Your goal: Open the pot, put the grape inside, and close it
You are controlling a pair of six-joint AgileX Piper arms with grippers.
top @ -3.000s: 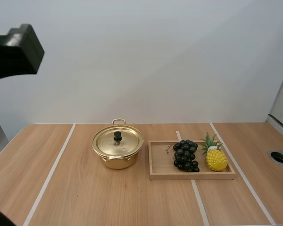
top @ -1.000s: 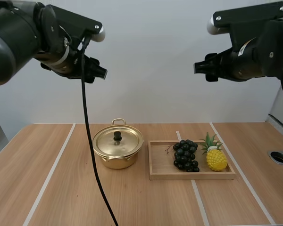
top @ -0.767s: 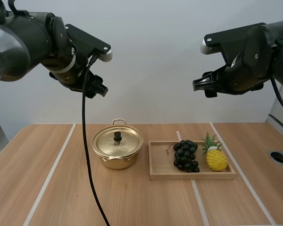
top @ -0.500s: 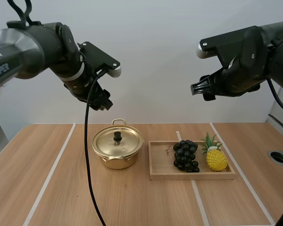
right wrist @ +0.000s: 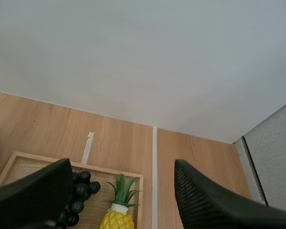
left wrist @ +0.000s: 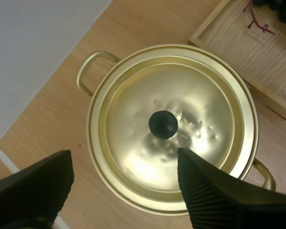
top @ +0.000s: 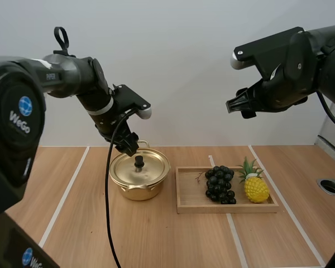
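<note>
A gold pot stands left of centre on the table, its lid on, with a black knob. My left gripper hangs open just above the pot's back rim. From the left wrist, the lid and knob lie straight below my left gripper, fingers wide apart. Dark grapes lie in a wooden tray right of the pot. High above the tray, my right gripper is open; between its spread fingers I see the grapes.
A yellow toy pineapple lies in the tray beside the grapes, also under the right gripper. A round hole is set in the table at the far right. White stripes run across the wooden top.
My left arm has swung down and rightward from high up until its gripper hangs over the pot lid. The right arm has also come down, to above the tray. Pot, tray and fruit have not moved.
</note>
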